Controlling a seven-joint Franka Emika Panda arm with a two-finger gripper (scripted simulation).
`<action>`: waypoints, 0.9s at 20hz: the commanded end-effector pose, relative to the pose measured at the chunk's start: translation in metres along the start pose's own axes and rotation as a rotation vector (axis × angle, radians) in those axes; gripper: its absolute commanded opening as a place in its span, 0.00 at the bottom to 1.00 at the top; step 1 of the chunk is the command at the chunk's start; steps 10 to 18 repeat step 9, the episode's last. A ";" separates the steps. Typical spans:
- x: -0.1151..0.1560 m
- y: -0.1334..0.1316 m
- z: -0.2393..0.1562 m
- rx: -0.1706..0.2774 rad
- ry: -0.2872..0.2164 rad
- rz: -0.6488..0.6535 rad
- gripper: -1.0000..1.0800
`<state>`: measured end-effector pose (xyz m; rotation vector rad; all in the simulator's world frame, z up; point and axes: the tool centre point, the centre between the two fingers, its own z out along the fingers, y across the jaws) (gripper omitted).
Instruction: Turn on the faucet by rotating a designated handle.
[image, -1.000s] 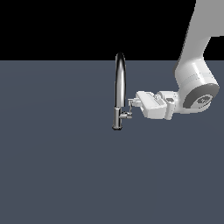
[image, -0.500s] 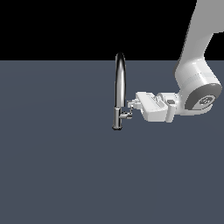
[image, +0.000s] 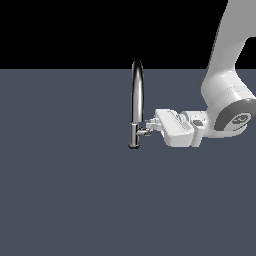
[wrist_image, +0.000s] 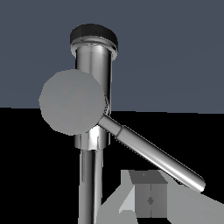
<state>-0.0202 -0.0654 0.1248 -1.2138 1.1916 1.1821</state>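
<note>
The chrome faucet (image: 136, 97) stands upright on the dark grey surface, its arched spout rising from a short base. Its handle (image: 145, 132) sticks out from the base toward the exterior view's right. My gripper (image: 152, 125) reaches in level from that side, with its tips right at the handle. In the wrist view the faucet body (wrist_image: 94, 65) fills the middle, with the stub's round end cap in front of it. The lever (wrist_image: 153, 153) slants away from the stub and passes just past my fingertips (wrist_image: 150, 199). The fingers look pressed together, with nothing between them.
The dark grey floor (image: 65, 190) stretches flat around the faucet with nothing else on it. My white arm (image: 227, 95) comes down from the upper part of the exterior view's right.
My gripper has sunk slightly beside the faucet base. The handle's tip has swung downward with it.
</note>
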 end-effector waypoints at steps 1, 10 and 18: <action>0.012 0.005 -0.001 0.002 0.000 0.007 0.00; 0.057 0.026 -0.008 0.010 0.002 0.025 0.00; 0.057 0.026 -0.008 0.010 0.002 0.025 0.00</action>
